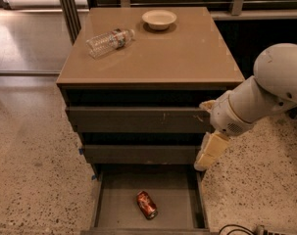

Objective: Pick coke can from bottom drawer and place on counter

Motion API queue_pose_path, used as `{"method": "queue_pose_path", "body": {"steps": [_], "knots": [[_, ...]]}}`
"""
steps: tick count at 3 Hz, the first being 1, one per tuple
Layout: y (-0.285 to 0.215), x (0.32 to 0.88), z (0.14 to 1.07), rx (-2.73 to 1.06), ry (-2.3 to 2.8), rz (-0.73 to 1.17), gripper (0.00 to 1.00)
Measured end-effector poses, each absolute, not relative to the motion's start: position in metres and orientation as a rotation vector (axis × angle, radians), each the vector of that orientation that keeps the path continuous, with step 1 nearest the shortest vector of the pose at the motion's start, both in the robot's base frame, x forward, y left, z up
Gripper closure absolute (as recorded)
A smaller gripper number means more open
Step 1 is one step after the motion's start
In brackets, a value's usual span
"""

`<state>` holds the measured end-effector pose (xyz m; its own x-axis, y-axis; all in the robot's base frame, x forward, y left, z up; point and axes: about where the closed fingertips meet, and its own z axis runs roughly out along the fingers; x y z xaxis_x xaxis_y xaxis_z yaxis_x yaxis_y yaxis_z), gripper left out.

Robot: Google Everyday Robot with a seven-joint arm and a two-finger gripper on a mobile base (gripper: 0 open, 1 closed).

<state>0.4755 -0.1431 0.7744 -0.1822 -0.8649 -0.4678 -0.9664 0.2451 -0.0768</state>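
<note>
Coke can [147, 204], the small red metal one with a silver top, is lying on its side in the wide dark grey bottom drawer [175, 199]. It is resting near the front edge of the drawer floor, about halfway between the left and right edges. The drawer is standing pulled out, so the can is showing from above.

The robot's pale two-finger gripper [210, 151] is hanging by the right edge of the cabinet, just above the back right corner of the open drawer. It is holding nothing. It is fully open. The fat white arm [265, 92] is reaching in from the right.

It looks like the robot is doing the first step, reaching for the can. The picking up is not yet done. For the next move, the gripper probably needs to go down and toward the front edge, then come over the can. The drawer's right wall is close, so it may need care not to bump it.

Counting things: one coke can, one clear plastic water bottle [109, 40] lying near the middle of the left side of the shiny tan counter [182, 58], and one small cream bowl [159, 18] by the back edge. The cabinet is showing three drawers: the bottom one and two shallower drawers [138, 120] above it.
</note>
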Motion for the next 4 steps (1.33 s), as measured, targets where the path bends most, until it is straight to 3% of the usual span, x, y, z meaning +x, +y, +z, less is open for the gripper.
{"method": "queue_pose_path", "body": {"steps": [4], "knots": [[-0.105,0.5,0.664,-1.53,2.018,0.356,0.0]]}}
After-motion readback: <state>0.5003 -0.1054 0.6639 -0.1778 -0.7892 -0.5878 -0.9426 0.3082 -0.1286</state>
